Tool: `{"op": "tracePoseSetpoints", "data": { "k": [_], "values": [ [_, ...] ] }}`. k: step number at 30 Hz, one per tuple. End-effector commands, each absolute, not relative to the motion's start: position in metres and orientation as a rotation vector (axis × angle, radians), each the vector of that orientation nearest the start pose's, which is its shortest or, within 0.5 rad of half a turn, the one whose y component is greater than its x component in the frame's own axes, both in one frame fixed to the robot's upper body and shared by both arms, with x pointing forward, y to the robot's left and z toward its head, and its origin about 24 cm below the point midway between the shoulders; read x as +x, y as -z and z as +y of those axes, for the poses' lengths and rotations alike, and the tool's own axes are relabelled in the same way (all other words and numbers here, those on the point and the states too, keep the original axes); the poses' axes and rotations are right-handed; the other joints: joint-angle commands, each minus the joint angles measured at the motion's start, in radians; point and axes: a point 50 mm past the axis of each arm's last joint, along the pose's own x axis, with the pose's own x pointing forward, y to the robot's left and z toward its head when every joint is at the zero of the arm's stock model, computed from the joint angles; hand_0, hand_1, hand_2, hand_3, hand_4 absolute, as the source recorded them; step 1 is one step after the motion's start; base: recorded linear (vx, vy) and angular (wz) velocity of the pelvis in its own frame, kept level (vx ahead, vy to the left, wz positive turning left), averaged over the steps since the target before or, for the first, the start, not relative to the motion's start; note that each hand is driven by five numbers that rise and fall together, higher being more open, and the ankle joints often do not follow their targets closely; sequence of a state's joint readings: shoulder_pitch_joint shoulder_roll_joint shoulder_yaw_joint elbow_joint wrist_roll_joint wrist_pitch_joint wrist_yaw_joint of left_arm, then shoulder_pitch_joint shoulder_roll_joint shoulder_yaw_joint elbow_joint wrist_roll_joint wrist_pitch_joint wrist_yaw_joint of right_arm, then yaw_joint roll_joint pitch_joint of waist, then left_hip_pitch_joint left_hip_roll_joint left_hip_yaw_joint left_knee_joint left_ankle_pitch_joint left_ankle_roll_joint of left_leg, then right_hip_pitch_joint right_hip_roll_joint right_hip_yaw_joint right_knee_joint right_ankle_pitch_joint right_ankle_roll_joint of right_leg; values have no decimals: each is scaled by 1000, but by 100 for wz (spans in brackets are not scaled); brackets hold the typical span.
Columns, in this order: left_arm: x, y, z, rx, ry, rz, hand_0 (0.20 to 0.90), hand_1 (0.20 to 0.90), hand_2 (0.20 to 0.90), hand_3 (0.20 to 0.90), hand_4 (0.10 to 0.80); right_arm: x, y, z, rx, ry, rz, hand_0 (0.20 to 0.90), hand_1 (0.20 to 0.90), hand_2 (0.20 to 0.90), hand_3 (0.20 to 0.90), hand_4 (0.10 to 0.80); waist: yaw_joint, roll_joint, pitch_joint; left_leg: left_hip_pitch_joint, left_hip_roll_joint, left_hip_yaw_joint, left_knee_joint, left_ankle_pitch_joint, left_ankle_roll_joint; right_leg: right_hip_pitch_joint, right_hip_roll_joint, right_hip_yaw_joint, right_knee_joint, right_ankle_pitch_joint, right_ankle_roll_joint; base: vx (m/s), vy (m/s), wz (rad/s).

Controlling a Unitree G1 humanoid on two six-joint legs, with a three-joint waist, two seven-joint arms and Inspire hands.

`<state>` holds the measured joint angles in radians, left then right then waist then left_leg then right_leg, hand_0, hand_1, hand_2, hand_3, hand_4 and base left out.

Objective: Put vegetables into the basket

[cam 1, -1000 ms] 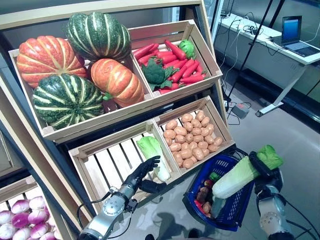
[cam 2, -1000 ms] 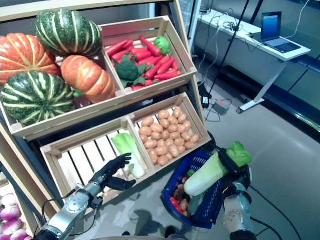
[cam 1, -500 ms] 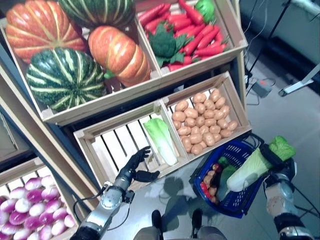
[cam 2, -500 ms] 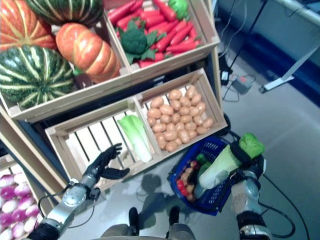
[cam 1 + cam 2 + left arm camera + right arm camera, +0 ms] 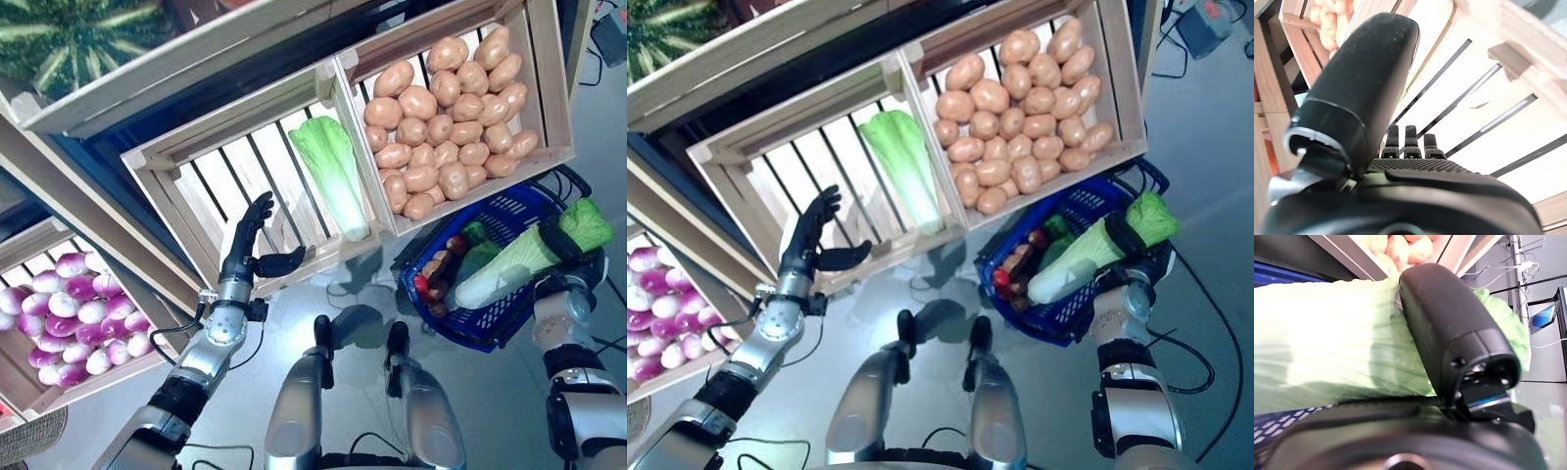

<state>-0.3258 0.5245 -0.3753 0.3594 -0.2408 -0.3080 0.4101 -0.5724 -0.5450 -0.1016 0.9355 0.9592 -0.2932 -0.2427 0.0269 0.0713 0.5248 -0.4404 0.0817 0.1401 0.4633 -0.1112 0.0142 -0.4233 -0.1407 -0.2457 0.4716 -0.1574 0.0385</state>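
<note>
My right hand is shut on a long pale-green cabbage, which lies tilted over the right rim of the blue basket on the floor. In the right wrist view the thumb wraps over the cabbage. The basket holds several small vegetables. A second cabbage lies in the slatted lower-left crate. My left hand is open in front of that crate, fingers straight, apart from the cabbage. The left wrist view shows its fingers against the slats.
A crate of potatoes sits right of the cabbage crate, just above the basket. A lower box of purple-white turnips is at far left. A striped green pumpkin shows on the upper shelf.
The whole picture has shifted up as the camera moved. My left hand has moved down a little before the crate. The right hand still holds the cabbage over the basket.
</note>
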Motion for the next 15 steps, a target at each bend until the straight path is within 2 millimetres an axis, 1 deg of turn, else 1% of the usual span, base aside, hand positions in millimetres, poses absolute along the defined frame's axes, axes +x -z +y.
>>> {"op": "tracePoseSetpoints", "data": {
  "k": [1,2,4,5,6,7,11,15],
  "values": [
    [303,-118,198,194,-160,-461,900,900,900,900,800,313,-129,-366,433,765,-327,300,300,300,300,400,-7,-9,-5,-119,-10,-20,256,-148,8,-59,-22,-23,160,-55,-76,-74,-53,8],
    [305,-123,197,176,-160,-478,900,900,900,900,800,317,-132,-364,424,762,-330,300,300,300,300,400,-5,-9,-5,-171,-8,-21,307,-166,18,-117,-33,-16,220,-70,-78,-68,-47,10],
    [307,-128,196,172,-156,-496,900,900,900,900,800,321,-137,-360,416,752,-332,300,300,300,300,400,-5,-11,-5,-218,-6,-21,360,-175,22,-173,-36,-3,281,-87,-79,-69,-67,9],
    [308,-131,195,168,-159,-510,900,900,900,900,800,325,-141,-356,416,746,-337,300,300,300,300,400,-8,-13,-5,-263,0,-22,406,-180,25,-220,-39,2,331,-100,-87,-78,-61,9],
    [308,-132,195,164,-159,-516,900,900,900,900,800,327,-142,-354,412,742,-337,300,300,300,300,400,-8,-14,-5,-282,2,-23,424,-184,26,-242,-38,8,354,-107,-89,-80,-38,7],
    [308,-133,195,152,-161,-524,900,900,900,900,800,329,-144,-351,391,735,-337,900,900,900,900,800,-9,-17,-5,-301,5,-23,449,-196,30,-265,-36,15,381,-118,-92,-31,-28,3],
    [307,-138,194,140,-149,-549,900,900,900,900,800,331,-146,-347,366,716,-331,900,900,900,900,800,-5,-24,-5,-328,9,-29,508,-221,35,-295,-34,18,439,-142,-99,-5,-16,-7],
    [305,-142,195,113,-124,-578,900,900,900,900,800,327,-134,-349,418,709,-314,900,900,900,900,800,0,-31,-5,-330,7,-44,545,-235,40,-293,-28,16,467,-157,-105,11,-17,-5]
  ]
}}
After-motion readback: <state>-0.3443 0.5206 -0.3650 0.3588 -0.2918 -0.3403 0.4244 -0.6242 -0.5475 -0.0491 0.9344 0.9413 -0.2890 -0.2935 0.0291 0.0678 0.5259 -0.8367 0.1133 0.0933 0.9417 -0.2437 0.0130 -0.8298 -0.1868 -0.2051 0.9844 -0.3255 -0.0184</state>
